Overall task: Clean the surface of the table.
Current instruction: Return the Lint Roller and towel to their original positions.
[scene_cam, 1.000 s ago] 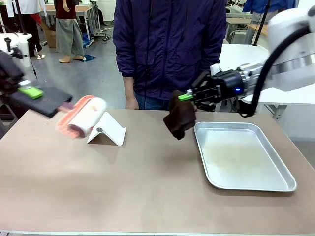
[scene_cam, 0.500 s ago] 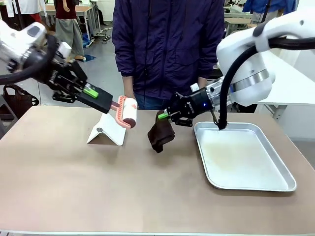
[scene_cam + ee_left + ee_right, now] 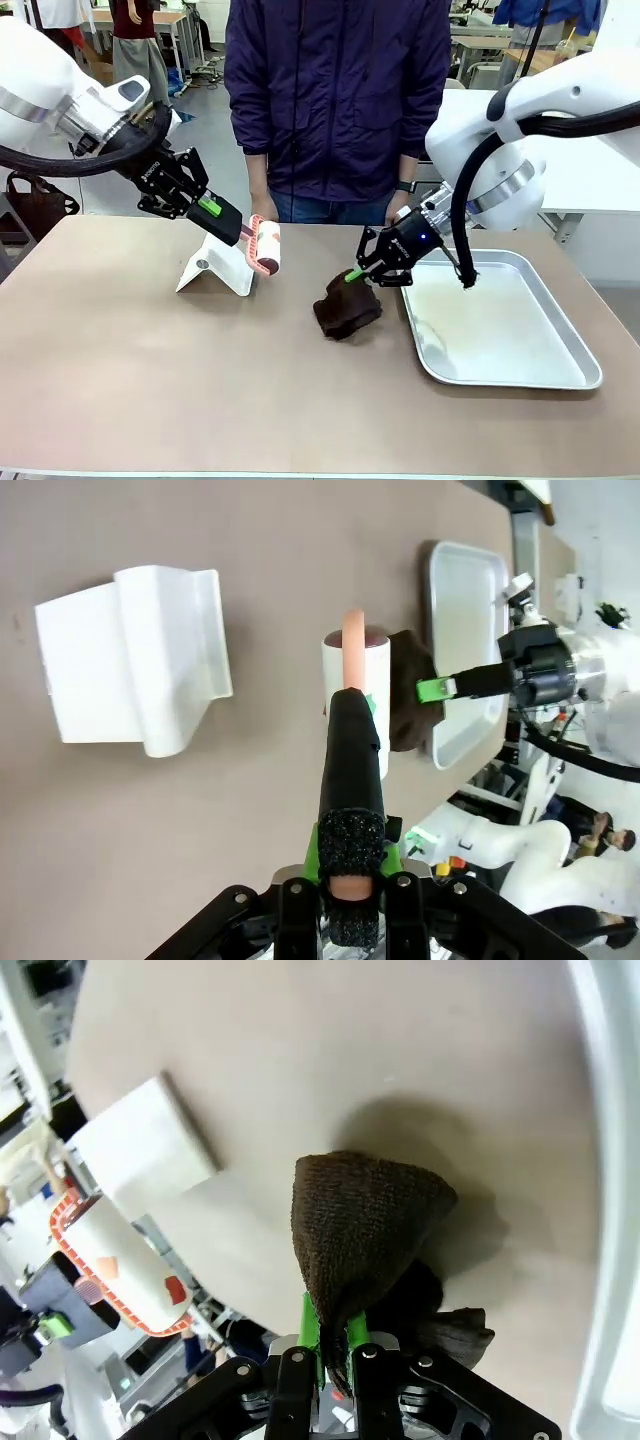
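1. The counter [image 3: 200, 380] spreads taupe-brown across the whole foreground, with a person standing at its far edge.
2. The left hand [image 3: 222, 218] is clamped on the dark handle of a lint roller [image 3: 265, 246], which hangs in the air above a white folded stand [image 3: 217, 264] near the far side; in the left wrist view the roller head [image 3: 355, 670] points out past the stand [image 3: 130, 658].
3. The right hand [image 3: 362, 268] is pinched on a dark brown cloth [image 3: 346, 306], whose lower folds rest on the counter just beside a silver tray [image 3: 560, 375]; the right wrist view shows the cloth [image 3: 365, 1220] bunched at the green fingertips.
4. Risks, as I judge them:
   - The cloth is gripped by a small corner, so dragging it could pull it free and leave it lying there.
   - The cloth sits close to the tray's near rim; a wipe towards it may snag on the rim or shove the tray.
   - The two arms are near each other mid-counter, so sweeping inward could bring roller and cloth together.
   - The roller, lowered carelessly, may knock over the stand.
   - The person's hands hang near the far edge, within reach of a wide stroke.
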Tool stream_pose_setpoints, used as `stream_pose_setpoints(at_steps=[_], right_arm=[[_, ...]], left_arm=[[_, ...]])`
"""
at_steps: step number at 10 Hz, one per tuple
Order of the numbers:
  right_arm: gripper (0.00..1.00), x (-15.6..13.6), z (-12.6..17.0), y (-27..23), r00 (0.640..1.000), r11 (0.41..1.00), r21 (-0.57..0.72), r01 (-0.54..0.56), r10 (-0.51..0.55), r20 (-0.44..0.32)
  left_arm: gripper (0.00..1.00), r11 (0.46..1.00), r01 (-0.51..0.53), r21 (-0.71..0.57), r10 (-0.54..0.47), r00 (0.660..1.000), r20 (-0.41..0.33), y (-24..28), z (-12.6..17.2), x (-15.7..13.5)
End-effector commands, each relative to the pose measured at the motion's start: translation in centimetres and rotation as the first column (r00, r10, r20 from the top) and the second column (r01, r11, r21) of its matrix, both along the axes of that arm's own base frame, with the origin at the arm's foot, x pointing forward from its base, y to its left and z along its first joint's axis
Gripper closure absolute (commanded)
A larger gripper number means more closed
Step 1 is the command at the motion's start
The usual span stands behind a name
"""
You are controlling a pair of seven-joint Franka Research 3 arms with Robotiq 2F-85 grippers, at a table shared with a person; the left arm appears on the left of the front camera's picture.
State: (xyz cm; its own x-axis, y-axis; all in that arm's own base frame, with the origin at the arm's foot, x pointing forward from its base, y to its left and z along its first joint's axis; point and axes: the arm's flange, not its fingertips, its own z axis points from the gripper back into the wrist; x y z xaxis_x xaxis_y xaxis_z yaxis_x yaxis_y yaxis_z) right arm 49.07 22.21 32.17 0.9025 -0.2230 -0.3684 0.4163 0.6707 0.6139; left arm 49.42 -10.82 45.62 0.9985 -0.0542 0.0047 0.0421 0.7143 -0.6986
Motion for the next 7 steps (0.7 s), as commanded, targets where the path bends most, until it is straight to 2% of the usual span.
stream_pose_setpoints(at_steps=[1,2,3,4,7], right_arm=[[0.89,0.6,1.2,-0.5,0.999,0.998,-0.061,0.027,-0.025,0.022],[0.89,0.5,1.3,-0.4,0.999,0.999,-0.036,0.012,-0.011,0.039],[0.89,0.3,0.1,-0.7,1.000,1.000,-0.031,0.005,-0.005,0.005],[0.89,0.3,0.1,-0.7,1.000,1.000,-0.031,0.005,-0.005,0.005],[0.89,0.3,0.1,-0.7,1.000,1.000,-0.031,0.005,-0.005,0.005]], left_arm=[[0.78,0.997,0.026,0.073,-0.023,0.999,-0.036,-0.4,0.1,0.6],[0.78,0.993,0.046,0.113,-0.044,0.999,-0.028,-0.3,-0.3,0.9],[0.78,0.991,0.056,0.124,-0.044,0.994,-0.095,-0.1,-0.6,1.1],[0.78,0.997,0.036,0.069,-0.035,0.999,-0.014,-0.2,-0.8,0.4],[0.78,0.997,0.036,0.069,-0.035,0.999,-0.014,-0.2,-0.8,0.4]])
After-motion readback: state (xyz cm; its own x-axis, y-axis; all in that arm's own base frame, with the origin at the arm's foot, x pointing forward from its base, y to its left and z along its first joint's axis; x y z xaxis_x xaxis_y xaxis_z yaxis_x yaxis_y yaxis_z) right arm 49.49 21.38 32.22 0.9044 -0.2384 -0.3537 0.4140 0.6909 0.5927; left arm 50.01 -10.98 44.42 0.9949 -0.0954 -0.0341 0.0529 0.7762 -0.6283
